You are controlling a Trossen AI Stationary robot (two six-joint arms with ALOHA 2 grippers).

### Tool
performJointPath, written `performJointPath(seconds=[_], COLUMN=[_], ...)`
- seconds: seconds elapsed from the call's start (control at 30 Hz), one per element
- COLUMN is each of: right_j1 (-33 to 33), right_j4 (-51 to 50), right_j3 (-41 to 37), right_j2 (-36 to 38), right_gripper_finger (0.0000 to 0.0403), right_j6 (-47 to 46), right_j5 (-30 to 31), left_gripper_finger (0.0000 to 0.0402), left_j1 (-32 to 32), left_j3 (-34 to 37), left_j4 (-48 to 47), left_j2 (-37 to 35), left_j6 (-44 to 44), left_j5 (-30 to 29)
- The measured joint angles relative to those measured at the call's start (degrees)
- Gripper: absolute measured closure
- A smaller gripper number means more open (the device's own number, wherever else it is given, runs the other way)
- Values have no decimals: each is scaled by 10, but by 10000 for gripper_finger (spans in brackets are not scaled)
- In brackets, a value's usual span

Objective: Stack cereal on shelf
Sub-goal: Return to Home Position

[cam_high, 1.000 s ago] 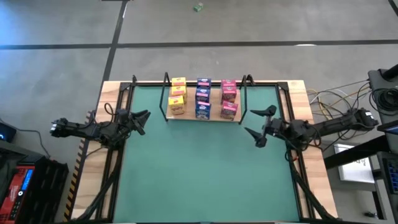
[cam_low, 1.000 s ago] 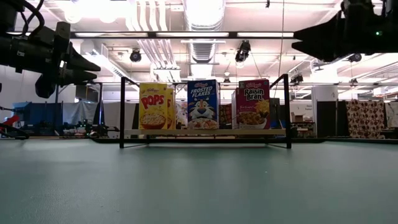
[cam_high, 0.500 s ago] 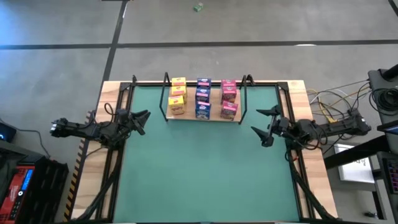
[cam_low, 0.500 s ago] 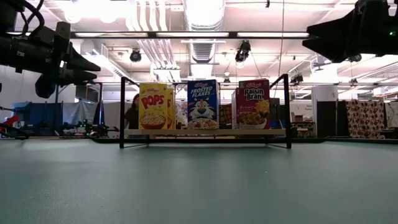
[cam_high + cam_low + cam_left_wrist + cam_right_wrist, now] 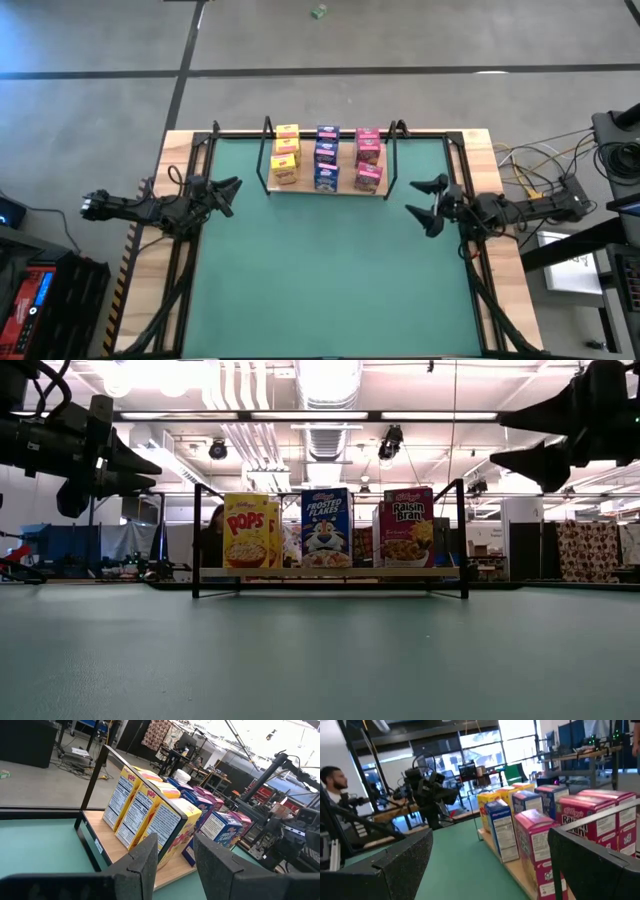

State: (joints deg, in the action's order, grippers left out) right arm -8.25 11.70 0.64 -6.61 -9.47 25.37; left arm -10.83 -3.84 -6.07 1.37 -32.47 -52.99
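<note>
Yellow, blue and pink cereal boxes stand in rows on the wood shelf, well apart from the left fingers and right fingers.

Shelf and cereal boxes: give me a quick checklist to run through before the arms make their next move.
1. All boxes on the shelf: ok, three yellow boxes, three blue boxes, three pink boxes.
2. Rows sorted by colour: ok.
3. Front boxes upright: ok in the low view.
4. Right claw empty and apart from the shelf: ok, open, off to the shelf's right.
5. Left claw empty and apart from the shelf: ok, part open, off to the shelf's left.
6. Pink row perfectly straight: cannot tell.
</note>
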Motion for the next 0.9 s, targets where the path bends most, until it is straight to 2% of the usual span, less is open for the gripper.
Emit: performJointPath(seconds=[0.27, 0.7, 0.9], right_j1=[0, 0, 0], right_j4=[-11, 1, 1], right_j3=[0, 0, -1], right_j2=[64, 66, 66], right_gripper_finger=[19, 19, 19], right_j6=[11, 11, 11], right_j5=[1, 1, 1], left_gripper_finger=[293, 293, 293], left_j1=[0, 1, 23], left_j3=[0, 2, 32], left_j4=[0, 2, 94], left_j2=[0, -6, -13], left_j6=[0, 0, -2], left_j5=[0, 0, 0])
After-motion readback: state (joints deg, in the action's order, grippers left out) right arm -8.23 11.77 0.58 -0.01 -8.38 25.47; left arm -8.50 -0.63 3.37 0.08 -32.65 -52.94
